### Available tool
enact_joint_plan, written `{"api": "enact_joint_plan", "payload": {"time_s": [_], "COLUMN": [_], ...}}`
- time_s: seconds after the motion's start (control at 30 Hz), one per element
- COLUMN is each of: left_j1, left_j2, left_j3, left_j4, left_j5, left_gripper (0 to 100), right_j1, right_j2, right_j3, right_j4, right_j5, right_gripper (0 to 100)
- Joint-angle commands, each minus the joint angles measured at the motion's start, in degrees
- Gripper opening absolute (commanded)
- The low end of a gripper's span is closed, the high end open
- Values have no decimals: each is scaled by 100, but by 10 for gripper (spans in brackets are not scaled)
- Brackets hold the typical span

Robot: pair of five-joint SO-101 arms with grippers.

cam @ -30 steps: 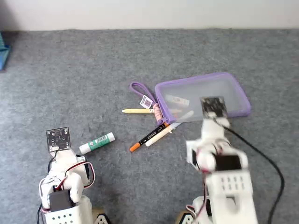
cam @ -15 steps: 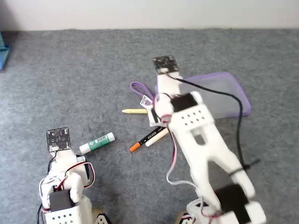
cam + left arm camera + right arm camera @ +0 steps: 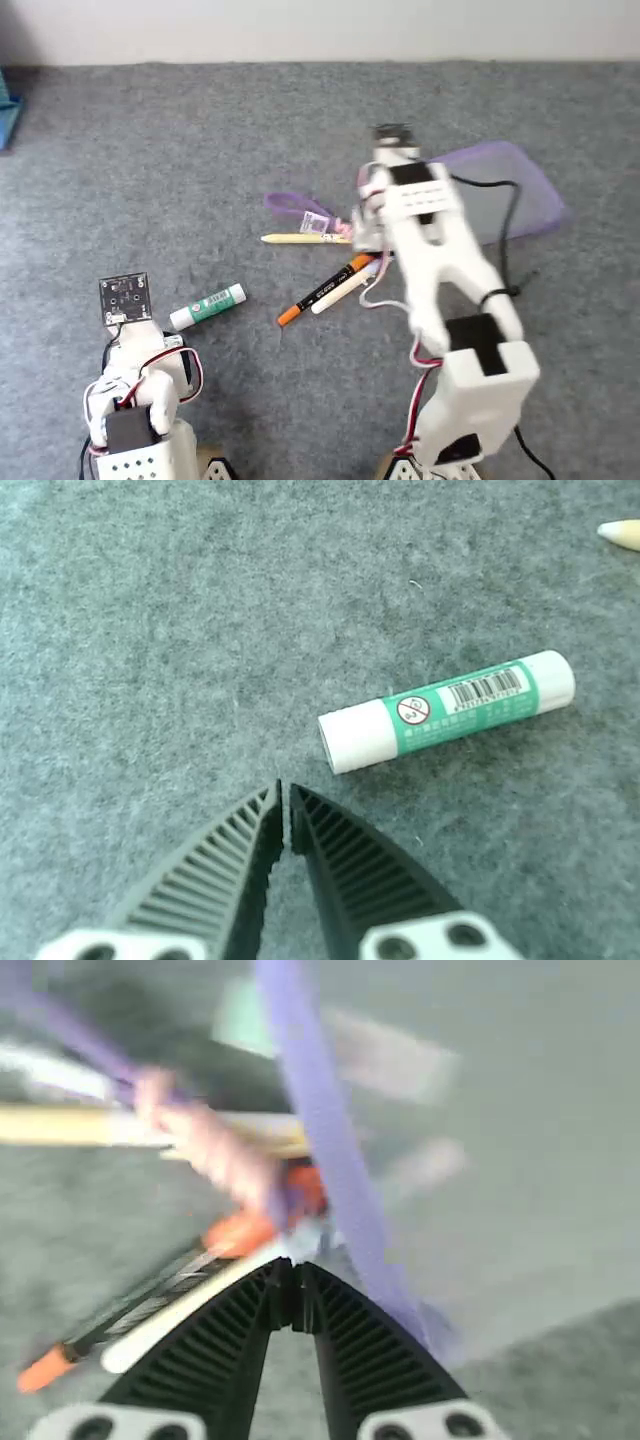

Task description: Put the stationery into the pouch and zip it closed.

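The pouch (image 3: 520, 190), purple-edged and translucent, lay on the grey mat (image 3: 150, 140), one end hidden beneath the right arm (the wrist view was a smear there). The right gripper (image 3: 293, 1295) had its fingers pressed together at the pouch's purple edge; whether they pinched it I couldn't tell. Near it lay a cream pencil (image 3: 295, 238), a black pen with orange ends (image 3: 322, 293) touching a white pen (image 3: 338, 293), and the wrist strap (image 3: 288, 204) with a tag (image 3: 318, 222), print illegible. Well apart sat the glue stick (image 3: 447, 710), its green label bearing a barcode and a round symbol. The left gripper (image 3: 284, 815) hung just beside it, fingers closed on nothing.
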Motion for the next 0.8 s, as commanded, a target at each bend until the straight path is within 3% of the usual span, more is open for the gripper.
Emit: {"api": "enact_joint_plan", "payload": {"time_s": [0.0,0.2,0.37,0.5,0.6,0.7,0.77], "left_j1": [-44,-44,-44,-44,-44,-44,-44], "left_j2": [-62,-62,-62,-62,-62,-62,-62], "left_j3": [-48,-48,-48,-48,-48,-48,-48], "left_j4": [-105,-105,-105,-105,-105,-105,-105], "left_j5": [70,70,70,70,70,70,70], "left_gripper": [14,14,14,14,14,14,14], "right_j1": [620,1138,919,444,207,75,48], "right_j2": [-136,-585,-1174,-1429,-1411,-1182,-936], "right_j3": [-316,-325,-325,-334,-325,-325,-325], "right_j4": [268,681,1218,1218,1007,848,673], "right_j5": [167,563,484,-782,-1943,-2101,-2110], "right_gripper": [9,9,12,39,155,273,297]}}
